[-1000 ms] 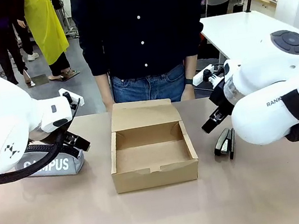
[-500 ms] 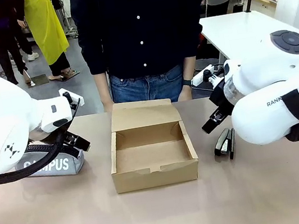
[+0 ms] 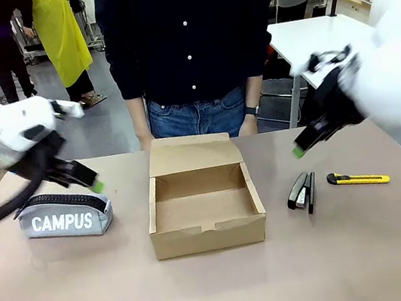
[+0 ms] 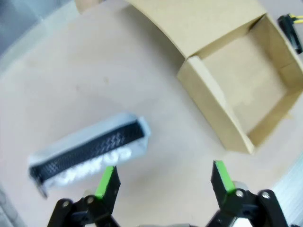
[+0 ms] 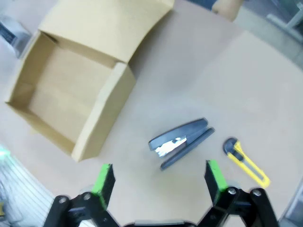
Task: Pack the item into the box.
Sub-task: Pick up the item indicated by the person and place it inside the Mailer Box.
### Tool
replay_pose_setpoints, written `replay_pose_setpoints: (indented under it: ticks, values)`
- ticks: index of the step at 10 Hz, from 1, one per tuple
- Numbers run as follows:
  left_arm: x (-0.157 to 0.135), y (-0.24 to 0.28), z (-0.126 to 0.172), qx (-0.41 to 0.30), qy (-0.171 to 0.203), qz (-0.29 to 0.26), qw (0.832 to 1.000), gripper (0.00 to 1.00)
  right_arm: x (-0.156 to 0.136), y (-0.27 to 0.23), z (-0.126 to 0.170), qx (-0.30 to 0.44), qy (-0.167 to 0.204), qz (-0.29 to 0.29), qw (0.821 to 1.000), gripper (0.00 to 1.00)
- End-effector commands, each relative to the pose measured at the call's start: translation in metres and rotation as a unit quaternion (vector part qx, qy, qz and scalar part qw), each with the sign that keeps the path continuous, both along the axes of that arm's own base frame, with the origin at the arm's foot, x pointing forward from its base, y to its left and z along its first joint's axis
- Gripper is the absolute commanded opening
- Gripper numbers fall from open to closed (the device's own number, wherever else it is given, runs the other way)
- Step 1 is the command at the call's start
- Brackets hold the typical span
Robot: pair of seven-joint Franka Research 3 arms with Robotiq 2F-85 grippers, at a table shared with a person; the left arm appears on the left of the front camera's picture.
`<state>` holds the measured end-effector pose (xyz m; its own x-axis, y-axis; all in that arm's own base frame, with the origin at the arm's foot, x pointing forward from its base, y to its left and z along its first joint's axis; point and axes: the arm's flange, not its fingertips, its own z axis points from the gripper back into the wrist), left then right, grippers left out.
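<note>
Left gripper is spread wide and empty, hanging above the table, blurred in the front view. In its wrist view the pouch lies off toward one green finger rather than between the two - not lined up. Right gripper is also released with nothing in it, up over the stapler and yellow utility knife, both well clear of the work.

The pouch lies flat on the table to the left of the box, apart from it, dark zipper edge up and CAMPUS print toward the robot. The box is open and bare inside, with its flap lid standing at the far side toward the person.

Step in hand looks like both arms rising away from the table; nothing is packed yet.

To do it well:
- Shift the left gripper until the pouch's middle sits between the fingers.
- Turn the wrist so the fingers straddle the short width, one on each long side.
- Come down low enough to pinch the body, not just the zipper ridge - soft fabric will likely sag or slip from an end grip.
- Lift clear of the near side wall before crossing over.
- Set the pouch down with its length along the box's longer side.
- Right arm should stay out.
</note>
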<state>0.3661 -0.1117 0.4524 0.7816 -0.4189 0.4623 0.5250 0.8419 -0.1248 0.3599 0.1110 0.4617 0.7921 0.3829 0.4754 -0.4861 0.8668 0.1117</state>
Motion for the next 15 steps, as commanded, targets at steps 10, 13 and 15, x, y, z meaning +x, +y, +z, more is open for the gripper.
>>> replay_pose_setpoints:
  ticks: [10,13,15]
  values:
    - [-0.005,0.309,-0.049,-0.554,0.096,0.206,0.801,1.0,-0.076,-0.326,-0.038,0.5,0.018,-0.221,0.837,1.0]
    - [-0.014,0.309,-0.064,-0.555,0.104,0.225,0.794,1.0,-0.088,-0.33,-0.044,0.499,0.02,-0.241,0.832,1.0]
    - [-0.014,0.309,-0.064,-0.555,0.104,0.225,0.794,1.0,-0.088,-0.33,-0.044,0.499,0.02,-0.241,0.832,1.0]
